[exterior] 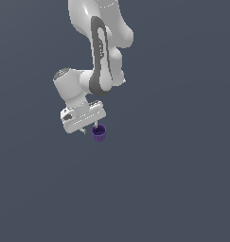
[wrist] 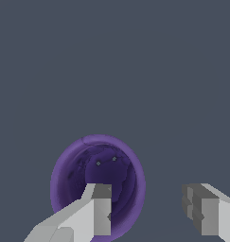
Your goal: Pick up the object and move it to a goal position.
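The small dark purple cup (exterior: 100, 134) stands upright on the flat grey surface, just below the white gripper (exterior: 89, 128). In the wrist view I look down into the cup (wrist: 83, 163), with its round rim and dark inside. The gripper (wrist: 149, 208) is open, with its fingers wide apart. One finger (wrist: 100, 208) lies over the cup's opening. The other finger (wrist: 204, 210) is well off to the side, clear of the cup. The cup is not between the two fingers. I cannot tell whether the finger touches the cup.
The white arm (exterior: 100, 52) comes down from the top of the exterior view. A plain grey surface (exterior: 173, 189) lies all around. No goal marker shows in either view.
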Tool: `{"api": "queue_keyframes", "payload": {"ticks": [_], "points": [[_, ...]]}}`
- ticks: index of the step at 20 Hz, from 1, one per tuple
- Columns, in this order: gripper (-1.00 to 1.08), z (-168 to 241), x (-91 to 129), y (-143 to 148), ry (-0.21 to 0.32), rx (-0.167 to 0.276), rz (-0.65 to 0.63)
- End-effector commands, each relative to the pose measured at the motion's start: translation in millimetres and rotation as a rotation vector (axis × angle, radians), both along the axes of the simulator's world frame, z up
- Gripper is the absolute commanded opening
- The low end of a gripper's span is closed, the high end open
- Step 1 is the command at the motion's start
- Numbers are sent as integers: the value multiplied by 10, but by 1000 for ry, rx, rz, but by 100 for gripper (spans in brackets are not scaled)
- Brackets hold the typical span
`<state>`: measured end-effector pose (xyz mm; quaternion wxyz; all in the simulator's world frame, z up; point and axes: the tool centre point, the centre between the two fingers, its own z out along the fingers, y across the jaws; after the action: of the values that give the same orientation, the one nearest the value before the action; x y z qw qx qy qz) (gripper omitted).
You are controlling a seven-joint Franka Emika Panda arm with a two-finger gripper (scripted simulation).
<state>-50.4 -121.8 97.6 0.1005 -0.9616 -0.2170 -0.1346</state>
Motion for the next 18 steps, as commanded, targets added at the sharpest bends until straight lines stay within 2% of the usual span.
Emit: {"api": "queue_keyframes", "payload": {"ticks": [1, 12, 13, 18], "points": [[28, -22, 4, 7, 0, 0, 0], [28, -279, 51, 77, -1, 0, 2], [-100, -279, 51, 77, -1, 0, 2], [-100, -279, 51, 77, -1, 0, 2]]}}
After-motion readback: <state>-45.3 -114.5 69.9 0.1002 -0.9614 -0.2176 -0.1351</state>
